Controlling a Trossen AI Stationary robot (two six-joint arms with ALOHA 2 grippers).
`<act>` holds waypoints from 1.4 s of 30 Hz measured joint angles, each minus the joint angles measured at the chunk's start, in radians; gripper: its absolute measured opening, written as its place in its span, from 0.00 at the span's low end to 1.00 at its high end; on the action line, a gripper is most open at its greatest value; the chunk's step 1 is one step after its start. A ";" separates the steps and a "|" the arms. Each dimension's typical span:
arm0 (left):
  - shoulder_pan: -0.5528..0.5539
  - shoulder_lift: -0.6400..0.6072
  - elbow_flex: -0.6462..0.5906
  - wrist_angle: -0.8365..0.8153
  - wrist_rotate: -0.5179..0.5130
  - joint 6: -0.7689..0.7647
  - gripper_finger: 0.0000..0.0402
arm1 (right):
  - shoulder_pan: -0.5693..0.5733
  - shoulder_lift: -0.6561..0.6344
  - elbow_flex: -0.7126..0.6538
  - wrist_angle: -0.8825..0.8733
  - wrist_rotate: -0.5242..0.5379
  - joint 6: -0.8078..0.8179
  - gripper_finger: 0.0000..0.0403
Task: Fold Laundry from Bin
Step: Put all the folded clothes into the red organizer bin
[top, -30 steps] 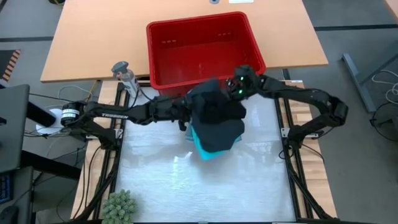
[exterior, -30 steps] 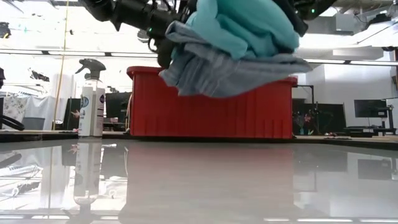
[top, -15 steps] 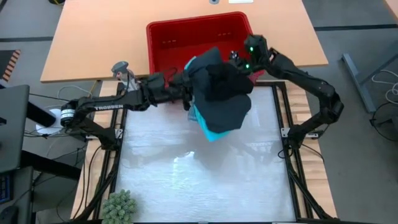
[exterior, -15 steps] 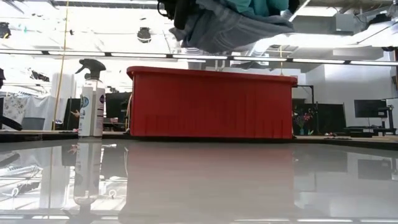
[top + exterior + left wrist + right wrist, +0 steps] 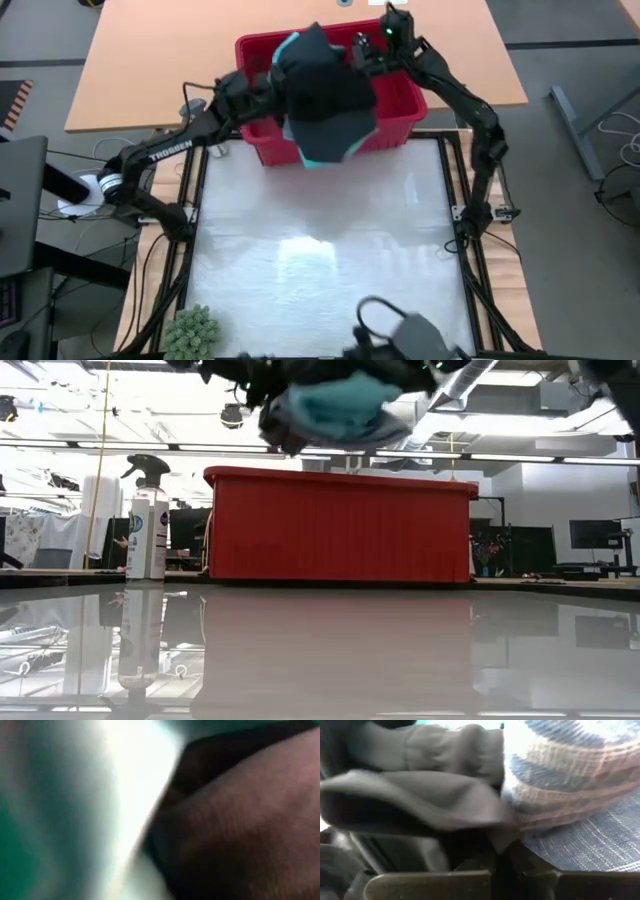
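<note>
Laundry (image 5: 322,95): one bundle, black cloth on top, turquoise showing at its lower edge, blue-grey striped fabric against the right hand's camera; held aloft between the two hands, over the front half of the bin.

Bin (image 5: 390,55): red, rectangular, standing on the wooden bench (image 5: 150,60) beneath both hands.

Left hand (image 5: 268,85): raised at the bundle's left side, buried in cloth; how far its fingers are parted cannot be told.

Right hand (image 5: 362,62): raised at the bundle's right side, pressed into the cloth; finger spread likewise cannot be told.

Spray bottle (image 5: 147,518): on the bench, left of the bin, well below the left hand.
</note>
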 joint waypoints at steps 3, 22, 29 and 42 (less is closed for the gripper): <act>0.083 0.017 0.000 -0.012 0.009 0.015 0.09 | -0.018 0.114 0.135 0.000 -0.007 0.027 0.08; 0.384 0.643 0.463 -0.184 0.073 -0.040 0.11 | -0.183 0.665 0.262 0.707 0.078 0.684 0.08; 0.405 0.763 0.534 -0.329 0.089 0.079 0.13 | -0.257 0.678 0.262 0.386 0.053 0.420 0.08; 0.408 0.824 0.533 -0.363 0.059 0.271 0.24 | -0.320 0.677 0.262 0.148 0.151 0.168 0.29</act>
